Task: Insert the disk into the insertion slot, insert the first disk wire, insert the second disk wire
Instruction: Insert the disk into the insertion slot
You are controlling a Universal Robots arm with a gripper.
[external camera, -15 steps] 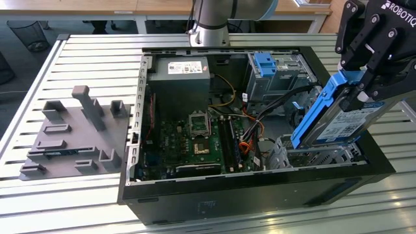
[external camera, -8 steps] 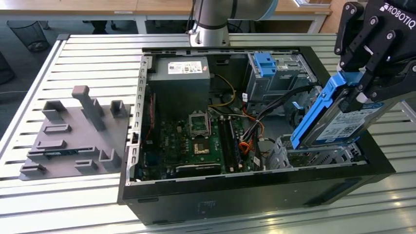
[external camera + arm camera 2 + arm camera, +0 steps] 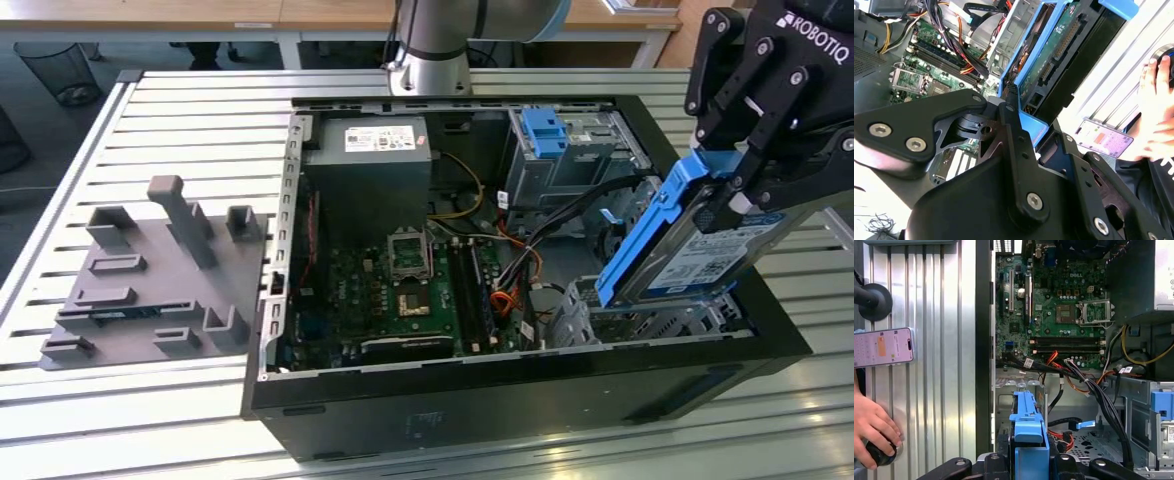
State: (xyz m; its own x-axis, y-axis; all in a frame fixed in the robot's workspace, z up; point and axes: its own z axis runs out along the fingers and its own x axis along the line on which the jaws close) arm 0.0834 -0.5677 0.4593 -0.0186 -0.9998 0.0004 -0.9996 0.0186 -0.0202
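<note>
My gripper (image 3: 727, 185) is shut on the disk (image 3: 701, 245), a flat drive with a white-and-blue label in a bright blue caddy. I hold it steeply tilted over the open computer case's corner at the exterior view's right. Its low end hangs just above the insertion slot (image 3: 654, 322), a low silver perforated cage; I cannot tell if they touch. In the second wrist view the black fingers (image 3: 1009, 125) clamp the caddy's end and the disk (image 3: 1054, 50) shows its green circuit side. The first wrist view has the caddy (image 3: 1026, 432) above the cage floor (image 3: 1089, 445), beside loose black and red cables (image 3: 1064, 435).
A taller grey bay with a blue latch (image 3: 550, 130) stands behind the cage. The motherboard (image 3: 400, 290) and cable bundles fill the case's middle. A grey fixture plate (image 3: 147, 280) lies at the exterior view's left. A person's hand (image 3: 871, 425) and a phone (image 3: 881, 347) rest on the slatted table beside the case.
</note>
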